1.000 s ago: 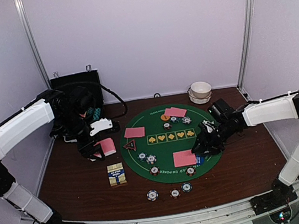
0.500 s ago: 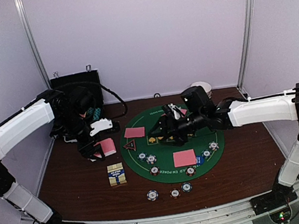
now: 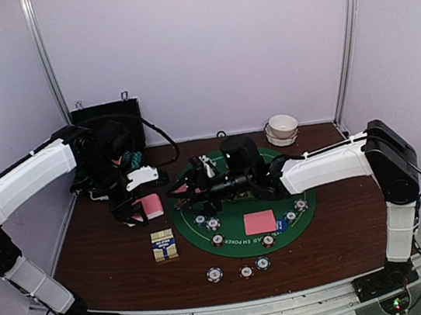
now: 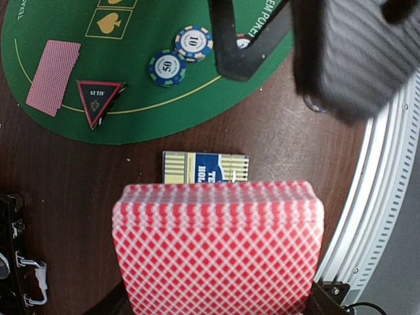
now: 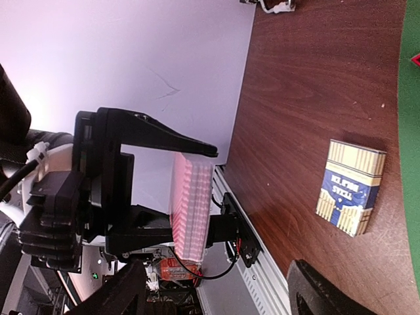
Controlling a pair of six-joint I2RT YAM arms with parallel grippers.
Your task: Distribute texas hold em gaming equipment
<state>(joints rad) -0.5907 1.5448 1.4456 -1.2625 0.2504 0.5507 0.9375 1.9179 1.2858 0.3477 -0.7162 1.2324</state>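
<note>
My left gripper (image 3: pixel 143 208) is shut on a deck of pink-backed playing cards (image 3: pixel 151 206), held on edge above the wood left of the green mat (image 3: pixel 313 217). The deck fills the left wrist view (image 4: pixel 216 246) and shows edge-on in the right wrist view (image 5: pixel 190 203). My right gripper (image 3: pixel 184 190) is open and empty, reaching left across the mat to just short of the deck. Its fingers (image 4: pixel 239 49) show in the left wrist view. A red triangular marker (image 4: pixel 98 100), a dealt card (image 4: pixel 52 72) and striped chips (image 4: pixel 167 67) lie on the mat. The orange marker is hidden.
A blue-and-yellow card box (image 3: pixel 164 245) lies under the deck. Another card (image 3: pixel 260 222), a blue marker (image 3: pixel 281 225) and chips (image 3: pixel 301 205) lie on the right of the mat. Three chips (image 3: pixel 246 272) lie near the front edge. A white bowl (image 3: pixel 283 126) and black case (image 3: pixel 107 121) stand behind.
My right arm has swung left from the mat's right edge across the mat to the deck, leaving chips where it was. The left arm and deck have not moved.
</note>
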